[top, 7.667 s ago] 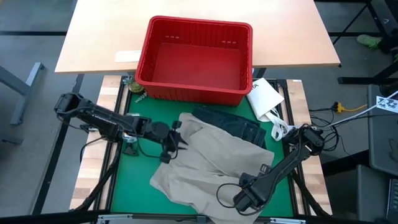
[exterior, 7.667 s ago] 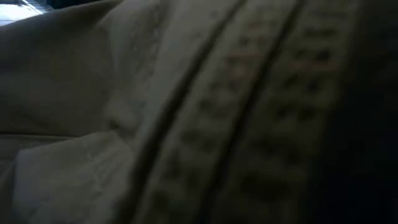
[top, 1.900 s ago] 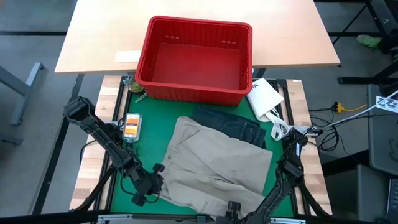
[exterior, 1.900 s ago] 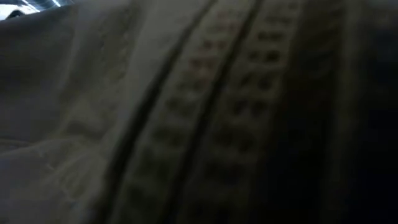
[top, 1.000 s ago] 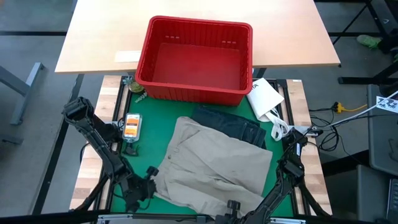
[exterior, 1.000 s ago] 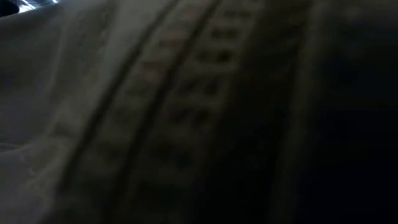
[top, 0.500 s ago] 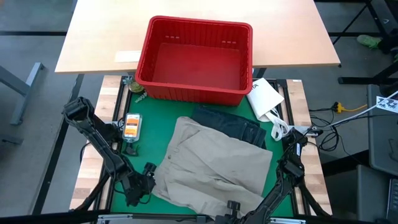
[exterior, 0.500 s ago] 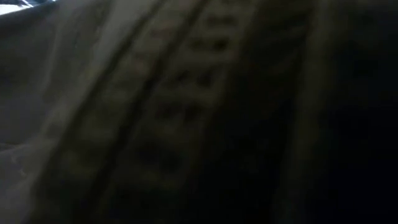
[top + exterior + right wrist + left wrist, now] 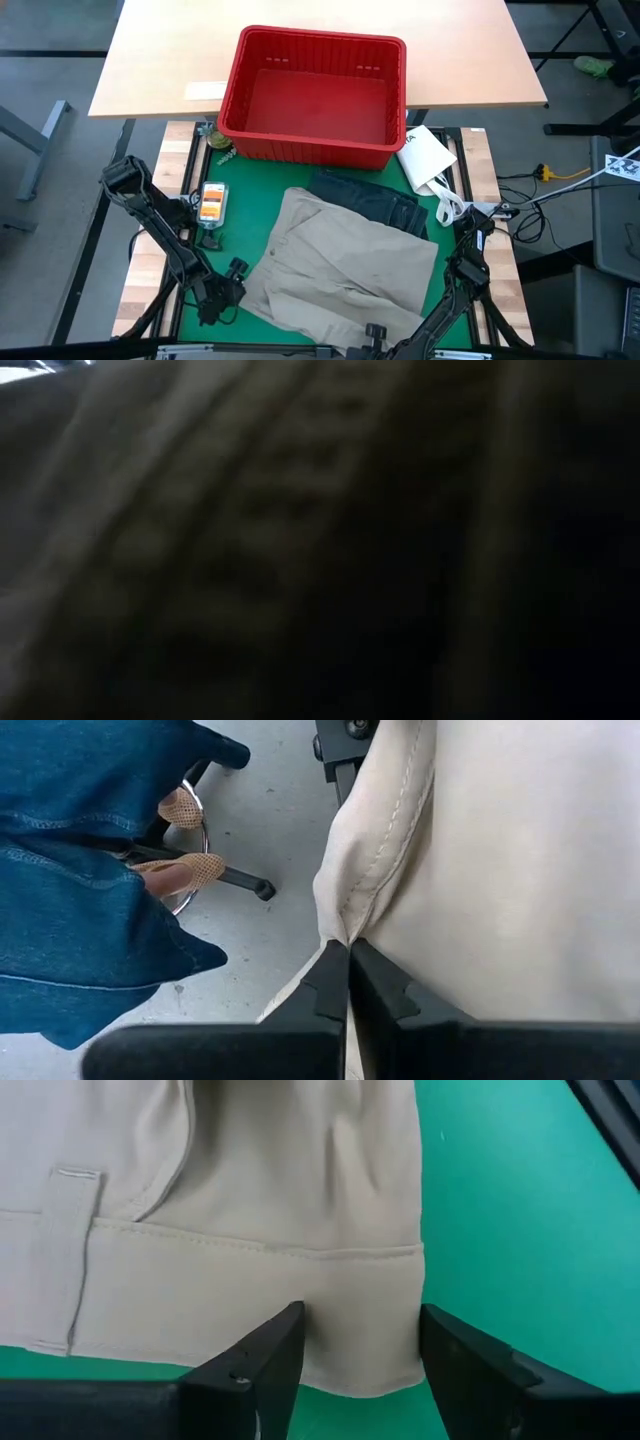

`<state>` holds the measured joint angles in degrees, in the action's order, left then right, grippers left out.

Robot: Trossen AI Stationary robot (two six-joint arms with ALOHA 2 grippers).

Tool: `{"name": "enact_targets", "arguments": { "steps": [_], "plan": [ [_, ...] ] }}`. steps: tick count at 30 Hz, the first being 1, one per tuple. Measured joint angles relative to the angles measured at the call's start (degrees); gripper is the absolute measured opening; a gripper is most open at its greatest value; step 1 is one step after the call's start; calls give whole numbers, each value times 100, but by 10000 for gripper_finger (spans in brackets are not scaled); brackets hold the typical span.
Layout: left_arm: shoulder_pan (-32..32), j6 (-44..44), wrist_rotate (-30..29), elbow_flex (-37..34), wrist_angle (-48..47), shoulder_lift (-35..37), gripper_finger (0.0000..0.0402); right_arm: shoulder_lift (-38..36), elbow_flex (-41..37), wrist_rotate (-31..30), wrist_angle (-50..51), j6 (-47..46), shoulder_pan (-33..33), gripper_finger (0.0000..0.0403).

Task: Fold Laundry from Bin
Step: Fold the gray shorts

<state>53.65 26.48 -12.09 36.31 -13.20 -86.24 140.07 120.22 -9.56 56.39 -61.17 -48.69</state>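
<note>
Tan trousers (image 9: 335, 268) lie spread across a green mat (image 9: 225, 230) at the near end of the table, partly covering dark jeans (image 9: 375, 200) that show at their far edge. The red bin (image 9: 315, 95) stands beyond them on a pale tabletop (image 9: 160, 50), nothing visible inside it.

The left gripper (image 9: 222, 290) sits low at the near-left corner of the trousers. The left wrist view shows its fingers (image 9: 265, 1365) spread wide, one on each side of the hem corner (image 9: 365, 1330), with cloth between them but not pinched.

The right gripper (image 9: 348, 982) is down at the table's near edge by the near-right corner of the trousers. The right wrist view shows its jaws pressed together on a stitched edge of the tan cloth (image 9: 480, 860), which bunches just above the tips. Beyond it in that view are a person's denim-clad legs (image 9: 70, 870), a foot in a tan mesh shoe (image 9: 185, 870) and the grey floor.

A white packet (image 9: 425, 155) lies to the right of the bin, and a small orange-and-white device (image 9: 211, 203) rests on the mat's left edge. The low view is filled by blurred, dim cloth close to the lens, too indistinct to identify.
</note>
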Motion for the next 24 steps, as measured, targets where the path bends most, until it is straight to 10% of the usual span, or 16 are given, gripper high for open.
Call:
{"name": "enact_targets", "arguments": {
  "steps": [10,24],
  "plan": [
    [2,31,44,268,-308,0,14,0,45,272,-450,0,0,5],
    [2,-763,-56,3178,-3961,2,3,-353,1330,268,469,309,-4,5]
  ]
}}
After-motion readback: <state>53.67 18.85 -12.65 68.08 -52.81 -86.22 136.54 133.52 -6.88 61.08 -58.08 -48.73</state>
